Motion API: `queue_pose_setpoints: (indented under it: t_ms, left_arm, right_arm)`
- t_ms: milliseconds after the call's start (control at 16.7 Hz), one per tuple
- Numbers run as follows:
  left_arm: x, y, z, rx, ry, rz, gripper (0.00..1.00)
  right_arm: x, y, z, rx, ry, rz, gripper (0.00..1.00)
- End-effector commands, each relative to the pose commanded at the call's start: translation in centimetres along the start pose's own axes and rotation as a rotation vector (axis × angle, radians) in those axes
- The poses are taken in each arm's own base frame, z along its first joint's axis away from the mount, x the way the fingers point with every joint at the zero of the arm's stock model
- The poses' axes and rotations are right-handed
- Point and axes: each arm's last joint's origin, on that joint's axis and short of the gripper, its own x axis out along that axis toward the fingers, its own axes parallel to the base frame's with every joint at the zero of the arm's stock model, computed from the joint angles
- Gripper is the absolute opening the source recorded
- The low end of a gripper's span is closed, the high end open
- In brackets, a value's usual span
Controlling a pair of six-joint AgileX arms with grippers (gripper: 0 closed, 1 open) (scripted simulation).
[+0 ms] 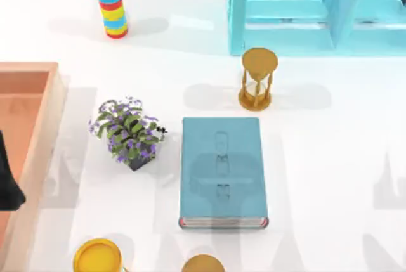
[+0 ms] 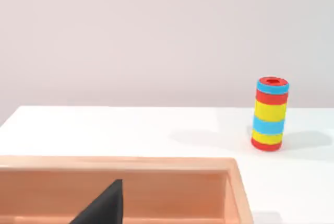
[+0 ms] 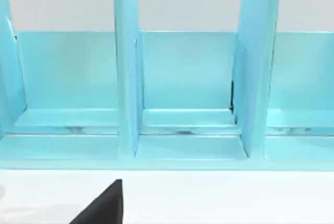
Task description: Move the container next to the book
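Observation:
The book (image 1: 222,170) lies flat near the middle of the table, a thick teal-blue hardcover with its white page edges toward the front. The container is partly in view at the front edge. My left arm (image 1: 7,180) shows as a dark shape at the table's left edge, over the wooden tray (image 1: 44,126). A dark part of the left gripper (image 2: 102,208) shows in the left wrist view above the tray's inside (image 2: 172,192). A dark part of the right gripper (image 3: 104,205) shows in the right wrist view, facing the turquoise shelf unit (image 3: 188,72).
A purple-flowered potted plant (image 1: 129,132) stands just left of the book. A golden hourglass (image 1: 257,78) stands behind it. A striped cylinder (image 1: 112,11) is at the back left, the shelf unit (image 1: 317,9) at the back right. A yellow jar (image 1: 97,257) and an ochre round object (image 1: 203,264) sit at the front edge.

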Motion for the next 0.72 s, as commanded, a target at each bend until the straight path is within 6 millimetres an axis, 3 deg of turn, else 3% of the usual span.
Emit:
queue_pose_setpoints:
  t_ms: [360, 720]
  left_arm:
    - [0.0, 0.0, 0.0, 0.000, 0.000, 0.000, 1.00]
    - [0.0, 0.0, 0.0, 0.000, 0.000, 0.000, 1.00]
  right_arm:
    - [0.1, -0.1, 1.1, -0.106, 0.113, -0.001, 1.00]
    - [1.2, -0.2, 3.7, -0.538, 0.554, 0.140, 1.00]
